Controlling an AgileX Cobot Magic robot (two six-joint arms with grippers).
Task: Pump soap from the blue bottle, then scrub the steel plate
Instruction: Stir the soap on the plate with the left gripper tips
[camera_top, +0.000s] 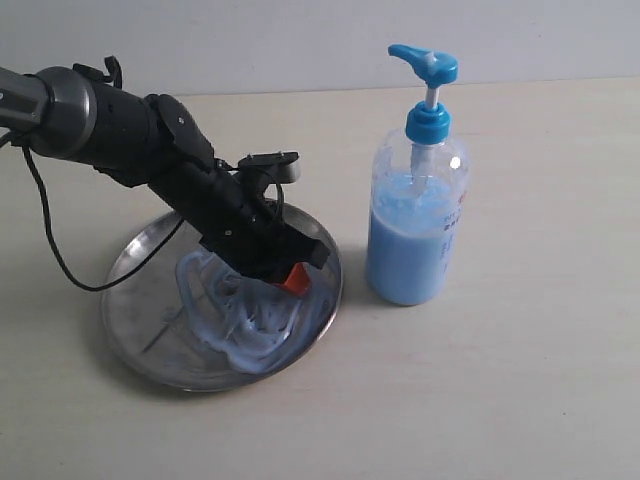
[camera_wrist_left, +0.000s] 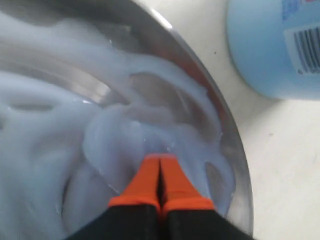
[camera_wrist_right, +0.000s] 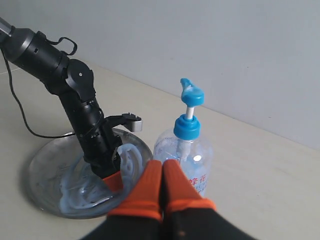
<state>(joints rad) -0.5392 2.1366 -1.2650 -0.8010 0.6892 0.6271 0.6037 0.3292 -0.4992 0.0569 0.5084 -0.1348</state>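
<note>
The round steel plate (camera_top: 140, 335) lies left of centre, smeared with thick pale-blue soap (camera_top: 255, 335) swirls. My left gripper (camera_top: 292, 284) is shut with nothing between its orange fingers, its tips pressed down into the soap (camera_wrist_left: 115, 135) on the plate (camera_wrist_left: 227, 145). The blue bottle (camera_top: 417, 235) stands upright to the right of the plate, about half full, pump head raised. My right gripper (camera_wrist_right: 162, 163) is shut and empty, held apart from the bottle (camera_wrist_right: 184, 150) and the plate (camera_wrist_right: 40, 167); it is out of the exterior view.
The left arm's black cable (camera_top: 60, 255) loops over the table left of the plate. The beige tabletop (camera_top: 520, 380) spreads right of and in front of the bottle. A pale wall (camera_top: 300, 40) bounds the far edge.
</note>
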